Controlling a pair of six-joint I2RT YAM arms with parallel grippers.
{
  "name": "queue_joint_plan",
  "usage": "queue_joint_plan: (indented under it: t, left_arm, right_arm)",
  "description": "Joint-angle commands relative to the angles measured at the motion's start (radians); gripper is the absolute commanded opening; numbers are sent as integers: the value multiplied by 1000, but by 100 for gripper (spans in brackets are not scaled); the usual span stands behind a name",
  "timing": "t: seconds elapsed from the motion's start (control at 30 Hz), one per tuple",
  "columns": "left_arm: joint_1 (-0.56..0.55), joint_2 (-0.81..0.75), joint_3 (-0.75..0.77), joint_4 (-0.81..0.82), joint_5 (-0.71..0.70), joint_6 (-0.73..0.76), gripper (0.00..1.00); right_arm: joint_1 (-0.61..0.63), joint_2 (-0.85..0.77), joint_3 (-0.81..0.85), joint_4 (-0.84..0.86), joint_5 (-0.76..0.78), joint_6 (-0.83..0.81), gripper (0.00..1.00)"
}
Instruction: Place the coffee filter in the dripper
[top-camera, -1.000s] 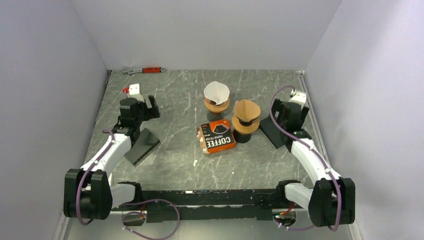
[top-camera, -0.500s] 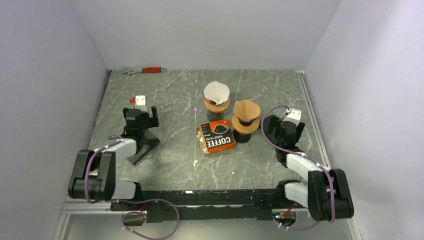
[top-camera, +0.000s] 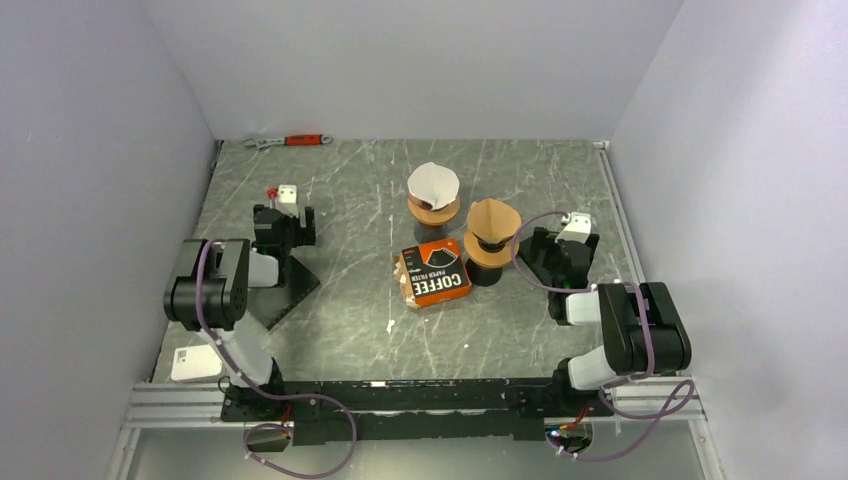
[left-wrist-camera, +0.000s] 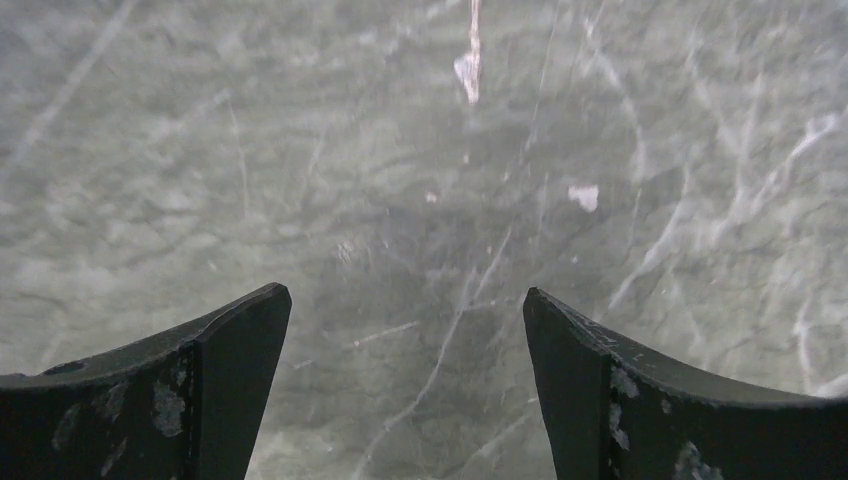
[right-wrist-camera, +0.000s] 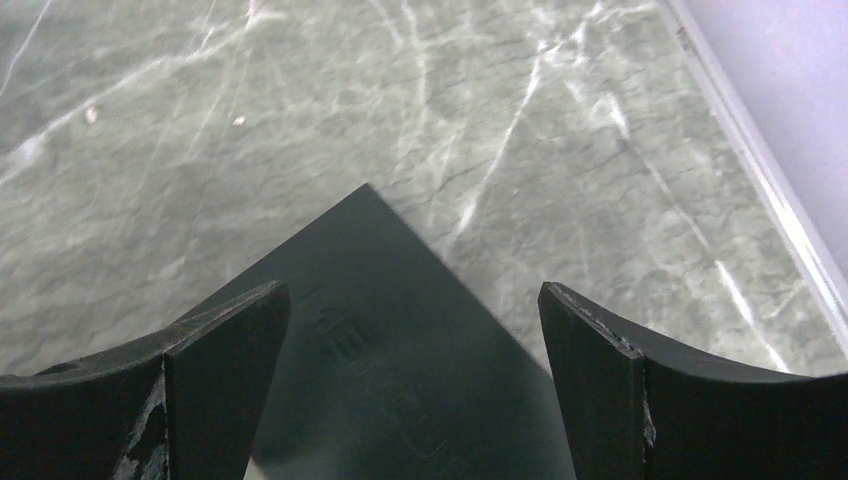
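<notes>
A white filter (top-camera: 433, 183) sits in the far dripper (top-camera: 433, 212). A brown filter (top-camera: 493, 220) sits in the near dripper (top-camera: 489, 253), just beside the box (top-camera: 437, 273). Placing looks done. The left gripper (left-wrist-camera: 405, 300) and right gripper (right-wrist-camera: 415, 295) both gape wide and hold nothing, low at the sides, well apart from the drippers. The next move likely calls only for parking.
</notes>
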Motion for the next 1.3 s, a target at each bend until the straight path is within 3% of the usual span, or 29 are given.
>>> queue_joint_plan:
  t: [0.0,0.13,0.3,0.37,0.53,0.67,0.73,0.77,0.83,0.9,1.0,1.07,1.27]
  left_arm:
    - [26,34,31,122,88,-41,91]
    - [23,-119,-10,49,94,-57,99]
    - [18,-419,-39,-341,7,-10,100]
    - [22,-459,-123,-308,-21,-19,99]
    - [28,-297,-247,58,8,-40,100]
    - [39,-111,-129,32,35,-39,99]
    - [83,-115,-149,32,53,-98,99]
    - [83,-88,-179,140,53,-91,100]
    - [76,-105,-171,79,53,-90,100]
    - [75,-85,-185,152,54,-86,100]
    - [79,-100,-165,77,54,-97,99]
    - [77,-88,-182,144,55,-89,99]
    - [73,-87,-177,127,54,-87,99]
  right_arm:
    - [-36,22,-5,194,-12,34,100]
    - [-36,20,-6,194,-10,32,100]
    - [-36,20,-8,198,-8,32,100]
    - [-36,19,-7,197,-8,32,100]
    - [-36,20,-8,196,-8,32,100]
    - [-36,19,-8,197,-7,31,100]
    - [-36,18,-7,194,-8,31,100]
    - [-36,17,-6,193,-8,31,100]
    - [-36,19,-7,194,-8,31,100]
    - [-36,19,-7,195,-8,31,100]
    - [-36,19,-6,195,-8,31,100]
    - [-36,19,-6,194,-8,31,100]
    - [-36,17,-5,185,-9,33,100]
